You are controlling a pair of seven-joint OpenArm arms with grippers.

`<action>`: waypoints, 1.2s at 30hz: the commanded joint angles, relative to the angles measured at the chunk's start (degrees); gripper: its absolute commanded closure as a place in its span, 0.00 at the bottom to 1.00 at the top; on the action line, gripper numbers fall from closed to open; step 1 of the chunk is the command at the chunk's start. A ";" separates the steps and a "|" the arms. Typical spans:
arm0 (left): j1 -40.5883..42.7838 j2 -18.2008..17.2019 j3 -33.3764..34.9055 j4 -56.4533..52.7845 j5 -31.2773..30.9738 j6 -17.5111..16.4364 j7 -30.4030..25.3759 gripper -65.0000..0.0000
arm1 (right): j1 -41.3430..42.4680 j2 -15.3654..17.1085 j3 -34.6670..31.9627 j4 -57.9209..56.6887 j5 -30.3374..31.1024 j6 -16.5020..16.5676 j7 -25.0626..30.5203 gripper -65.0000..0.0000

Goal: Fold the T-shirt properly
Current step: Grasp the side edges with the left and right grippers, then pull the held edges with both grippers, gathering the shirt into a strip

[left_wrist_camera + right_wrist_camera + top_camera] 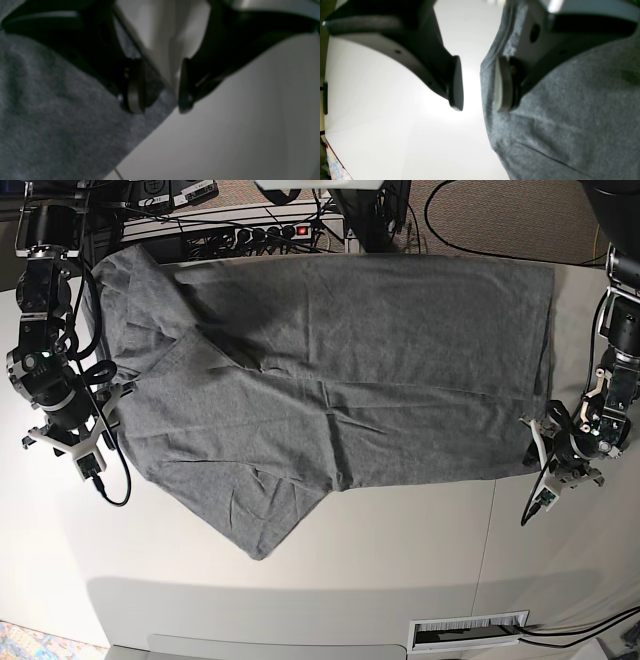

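Note:
The heather-grey T-shirt (pixel 340 370) lies spread flat on the white table (pixel 400 570), wrinkled, with a sleeve pointing toward the front edge. At the right side of the base view my left gripper (pixel 541 443) sits at the shirt's hem corner. In the left wrist view it (pixel 160 107) is open, one finger over the fabric (pixel 50 112), the other over bare table. My right gripper (pixel 108 404) is at the shirt's left edge. Its jaws (pixel 480 102) stand open astride the cloth edge (pixel 570 112), nothing pinched.
Behind the table's far edge lie a power strip (pixel 265 230) and tangled cables. A black cable (pixel 112 485) loops beside my right arm. A white slotted plate (pixel 470 633) sits at the front edge. Bare table runs along the front.

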 commanded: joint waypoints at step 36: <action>-0.28 -5.35 -0.55 25.97 -20.96 -9.07 21.49 1.00 | 23.08 1.09 -8.83 -24.59 -0.02 1.05 10.58 0.66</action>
